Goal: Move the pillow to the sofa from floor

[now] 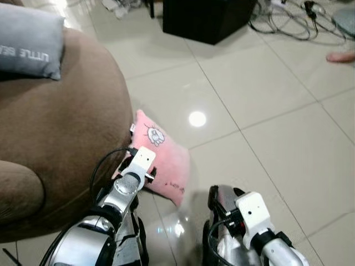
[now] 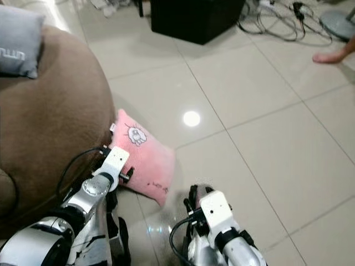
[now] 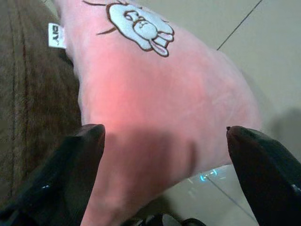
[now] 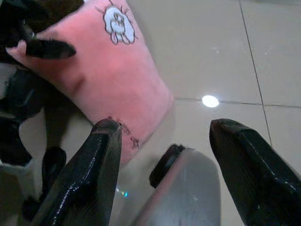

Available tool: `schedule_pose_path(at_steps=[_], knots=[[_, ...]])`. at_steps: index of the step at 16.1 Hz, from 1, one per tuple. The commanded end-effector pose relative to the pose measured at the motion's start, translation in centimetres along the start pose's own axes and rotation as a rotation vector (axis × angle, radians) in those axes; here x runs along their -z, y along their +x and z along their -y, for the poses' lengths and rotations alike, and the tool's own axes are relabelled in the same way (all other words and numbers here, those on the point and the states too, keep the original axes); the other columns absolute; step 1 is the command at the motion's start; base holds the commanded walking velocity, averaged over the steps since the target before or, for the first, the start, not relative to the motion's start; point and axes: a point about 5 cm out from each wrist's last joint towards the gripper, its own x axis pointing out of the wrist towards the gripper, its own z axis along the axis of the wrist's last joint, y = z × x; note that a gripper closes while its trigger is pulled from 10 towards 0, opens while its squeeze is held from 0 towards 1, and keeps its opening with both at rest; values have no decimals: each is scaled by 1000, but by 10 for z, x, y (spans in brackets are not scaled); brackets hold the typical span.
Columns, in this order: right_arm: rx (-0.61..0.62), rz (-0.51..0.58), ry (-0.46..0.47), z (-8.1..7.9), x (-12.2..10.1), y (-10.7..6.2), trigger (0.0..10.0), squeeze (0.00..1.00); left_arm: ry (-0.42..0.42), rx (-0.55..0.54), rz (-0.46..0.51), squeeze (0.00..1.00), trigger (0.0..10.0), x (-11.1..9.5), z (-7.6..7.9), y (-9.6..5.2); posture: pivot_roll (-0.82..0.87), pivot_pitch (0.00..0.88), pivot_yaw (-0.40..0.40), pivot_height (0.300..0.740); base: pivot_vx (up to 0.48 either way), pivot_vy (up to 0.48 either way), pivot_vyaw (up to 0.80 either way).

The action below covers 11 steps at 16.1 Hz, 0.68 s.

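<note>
The pink pillow (image 1: 161, 158) lies on the tiled floor (image 1: 266, 127), leaning against the base of the brown sofa (image 1: 61, 127), its rabbit picture (image 3: 143, 26) turned up and its white tag (image 3: 55, 35) touching the sofa's side. The left hand (image 3: 164, 141) hangs just over the pillow's near end, its two black fingers (image 3: 70, 165) spread wide, one toward the sofa side of the pillow and the other short of its outer edge, with the pink cloth between them; whether they touch the cloth cannot be told. The right hand (image 4: 162, 141) is low and just beside the pillow's near corner, on the side away from the sofa, its fingers also spread and holding nothing. A grey cushion (image 1: 30, 39) with white lettering rests on the sofa seat. Beyond the pillow, well away from the sofa, stand a black box (image 1: 208, 16) and a tangle of cables (image 1: 288, 19), and a person's foot (image 1: 341, 55) rests on the floor near them.
</note>
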Motion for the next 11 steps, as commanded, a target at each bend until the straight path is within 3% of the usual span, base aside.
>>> schedule_pose_path(at_steps=[1,4,8,9,11], knots=[[-11,-31,2,-3,3,-5,10000,0,12,-3,-15,1000,10000,4,3,-1,-185,317,-56,565,0,0,0],[2,-32,45,-4,3,-8,10000,0,-47,-9,-15,1000,10000,2,2,0,-185,323,-60,540,0,0,0],[6,-42,44,-4,2,-9,10000,0,-11,-33,-19,1000,10000,1,0,1,-190,325,-58,510,0,0,0],[5,-40,36,-5,2,-11,10000,0,23,-53,-20,0,10000,1,-1,1,-195,327,-57,500,0,0,0],[2,-40,31,-5,2,-12,10000,0,37,-67,-23,0,10000,1,-2,1,-198,328,-56,500,0,0,0]])
